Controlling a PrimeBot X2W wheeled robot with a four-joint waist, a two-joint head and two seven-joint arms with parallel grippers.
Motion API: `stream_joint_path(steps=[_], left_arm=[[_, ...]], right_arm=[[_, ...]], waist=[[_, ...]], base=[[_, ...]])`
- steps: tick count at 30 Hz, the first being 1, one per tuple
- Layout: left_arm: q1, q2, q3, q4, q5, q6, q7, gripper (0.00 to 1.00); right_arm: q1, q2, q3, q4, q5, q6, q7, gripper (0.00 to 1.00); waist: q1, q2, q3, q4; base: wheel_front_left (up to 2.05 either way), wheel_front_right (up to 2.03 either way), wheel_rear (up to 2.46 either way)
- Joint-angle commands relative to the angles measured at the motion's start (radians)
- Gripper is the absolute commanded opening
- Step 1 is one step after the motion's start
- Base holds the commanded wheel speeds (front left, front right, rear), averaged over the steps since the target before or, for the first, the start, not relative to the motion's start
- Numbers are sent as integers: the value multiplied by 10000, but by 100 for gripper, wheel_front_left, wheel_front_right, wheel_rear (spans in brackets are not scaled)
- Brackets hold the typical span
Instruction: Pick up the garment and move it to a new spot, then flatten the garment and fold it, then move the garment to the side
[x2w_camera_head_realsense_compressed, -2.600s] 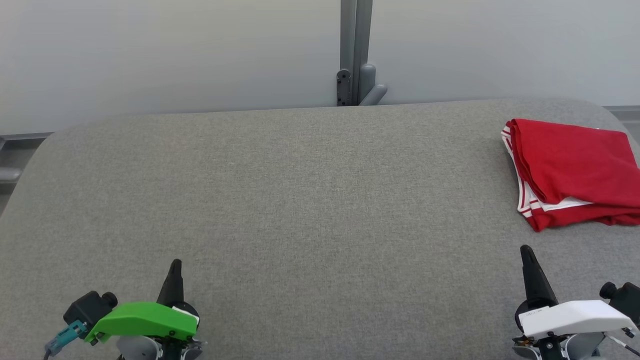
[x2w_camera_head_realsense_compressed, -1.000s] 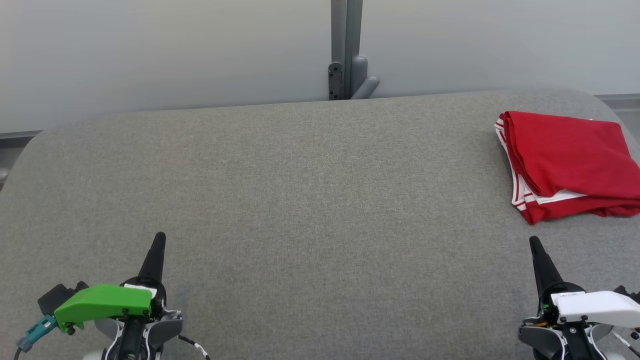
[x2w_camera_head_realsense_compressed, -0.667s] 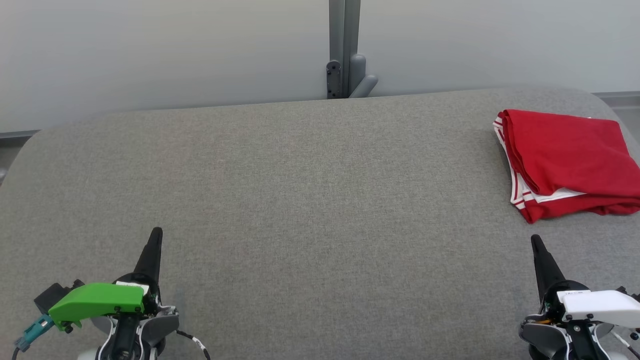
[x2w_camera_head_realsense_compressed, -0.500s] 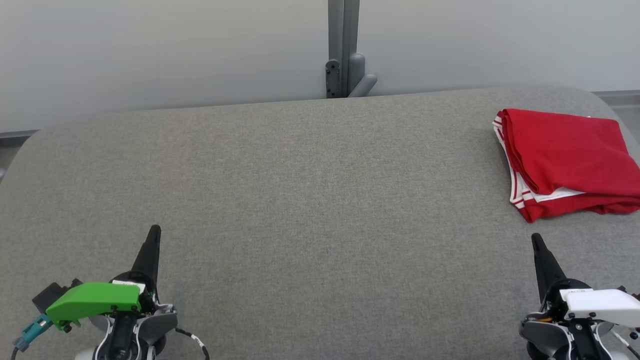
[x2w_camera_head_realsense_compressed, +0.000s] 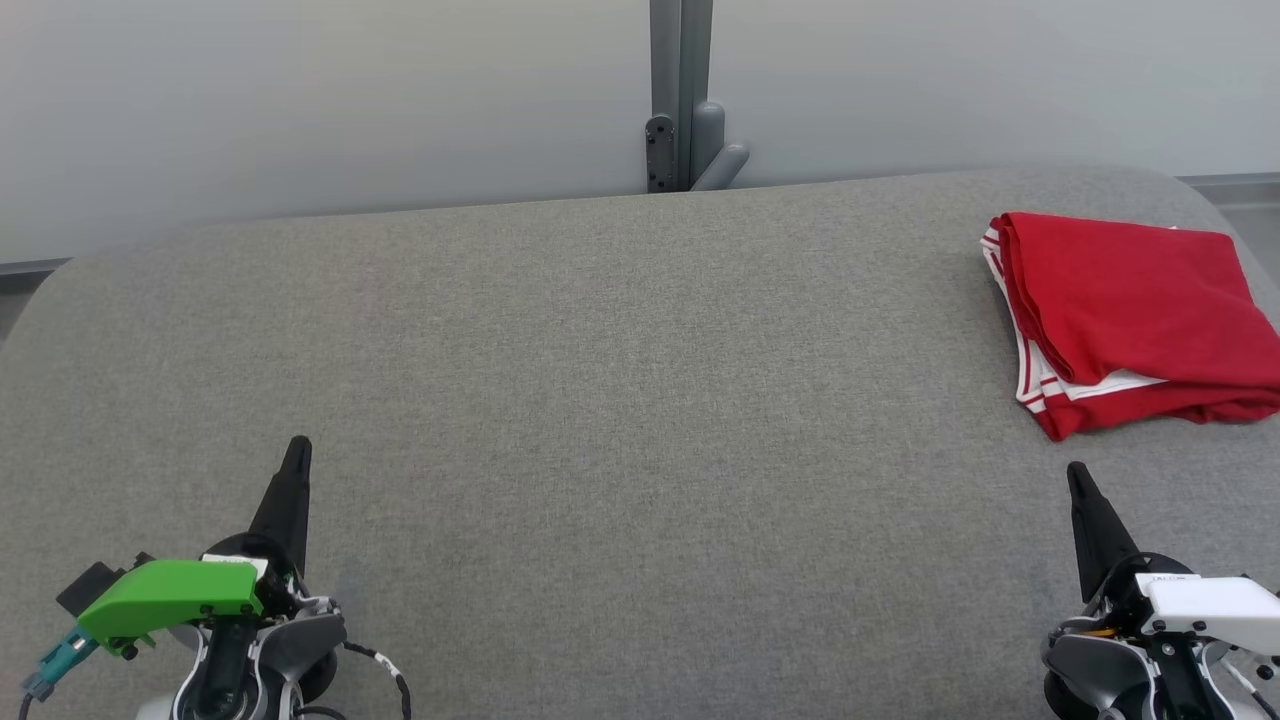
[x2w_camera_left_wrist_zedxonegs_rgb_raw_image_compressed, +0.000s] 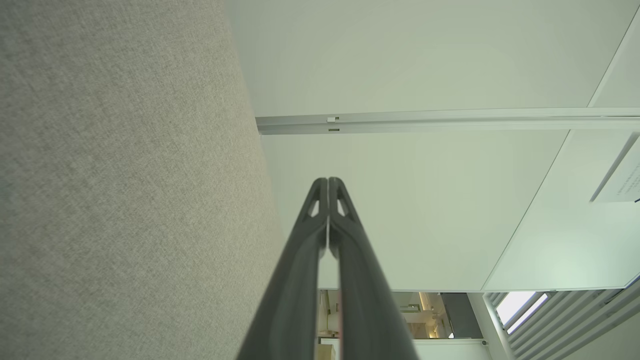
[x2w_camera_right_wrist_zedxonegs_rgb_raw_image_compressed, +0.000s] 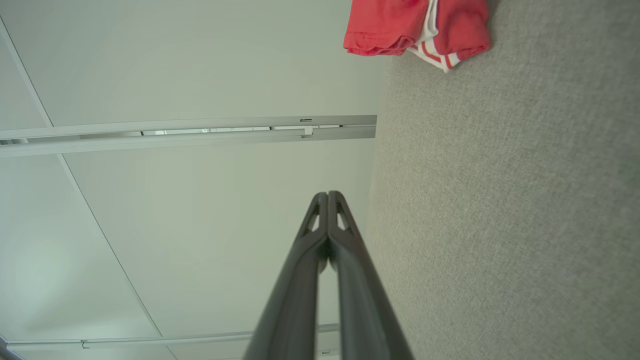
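The garment (x2w_camera_head_realsense_compressed: 1130, 315) is red with white stripes at its hems. It lies folded at the far right of the grey fabric table (x2w_camera_head_realsense_compressed: 620, 400), partly cut off by the head view's right edge. In the right wrist view the garment (x2w_camera_right_wrist_zedxonegs_rgb_raw_image_compressed: 395, 25) shows at the top. My left gripper (x2w_camera_head_realsense_compressed: 297, 447) stands at the lower left, shut and empty, its fingers (x2w_camera_left_wrist_zedxonegs_rgb_raw_image_compressed: 328, 182) pressed together. My right gripper (x2w_camera_head_realsense_compressed: 1076, 470) is at the lower right, a short way in front of the garment, also shut with nothing in it, tips (x2w_camera_right_wrist_zedxonegs_rgb_raw_image_compressed: 327, 195) touching.
A grey post with a bracket (x2w_camera_head_realsense_compressed: 680, 150) rises behind the table's far edge against a pale wall. The table's corners are rounded, and its wide grey middle lies between the two grippers.
The head camera has shifted, so the whole scene sits a little higher and further left. Both grippers stay shut. The left one has drifted left and up the picture. The garment lies as before.
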Motion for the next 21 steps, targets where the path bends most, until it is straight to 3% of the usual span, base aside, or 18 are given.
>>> stream_joint_path(steps=[1,21], left_arm=[[-169,6,53,-33,-87,-67,29,0],[-154,5,47,-32,-69,-66,27,0]], right_arm=[[-106,-23,-29,24,77,4,46,0],[-105,8,-66,25,16,4,78,0]], waist=[[0,-1,2,-2],[0,-1,2,-2]], base=[[0,0,0],[0,0,0]])
